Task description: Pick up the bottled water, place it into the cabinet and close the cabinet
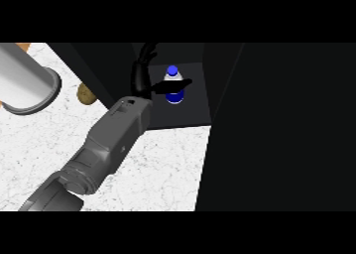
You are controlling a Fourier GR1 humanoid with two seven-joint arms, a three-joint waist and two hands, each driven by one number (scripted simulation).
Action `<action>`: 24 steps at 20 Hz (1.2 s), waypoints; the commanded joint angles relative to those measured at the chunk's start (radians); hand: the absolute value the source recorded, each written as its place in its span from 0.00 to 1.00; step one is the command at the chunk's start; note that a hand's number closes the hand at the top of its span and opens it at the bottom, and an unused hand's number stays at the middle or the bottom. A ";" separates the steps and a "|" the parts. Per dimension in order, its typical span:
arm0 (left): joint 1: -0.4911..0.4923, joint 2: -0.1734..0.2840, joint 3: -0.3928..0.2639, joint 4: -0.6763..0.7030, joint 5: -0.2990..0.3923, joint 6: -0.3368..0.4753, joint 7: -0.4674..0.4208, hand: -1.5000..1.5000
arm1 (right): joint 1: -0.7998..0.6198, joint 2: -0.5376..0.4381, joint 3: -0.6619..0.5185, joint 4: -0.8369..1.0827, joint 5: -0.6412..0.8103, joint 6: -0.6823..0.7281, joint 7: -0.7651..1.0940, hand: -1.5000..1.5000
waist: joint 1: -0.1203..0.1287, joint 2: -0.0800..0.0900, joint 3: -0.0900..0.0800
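One grey forearm (111, 144) rises from the lower left of the head view and reaches across the white marbled counter (166, 168) into the dark cabinet (188, 106) at the counter's far edge; which arm it is cannot be told with certainty, though it enters from the left side. Its black hand (148, 74) is inside the cabinet opening, fingers curved upward, the thumb stretched across the bottled water (173, 82); the hand is open, its fingers clear of the bottle to the left. The bottled water stands upright on the cabinet floor, blue cap up, blue label low. The tall dark cabinet door (283, 129) fills the right side. A grey cylinder (23, 74) lies at the counter's far left corner; a brown potato-like lump (86, 94) sits just beside the cabinet's left wall.
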 commanded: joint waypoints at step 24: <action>0.096 -0.004 -0.045 -0.289 0.092 -0.405 0.015 0.00 | 0.008 -0.008 -0.114 -0.057 -0.052 0.037 0.047 0.00 | 0.059 -0.029 0.001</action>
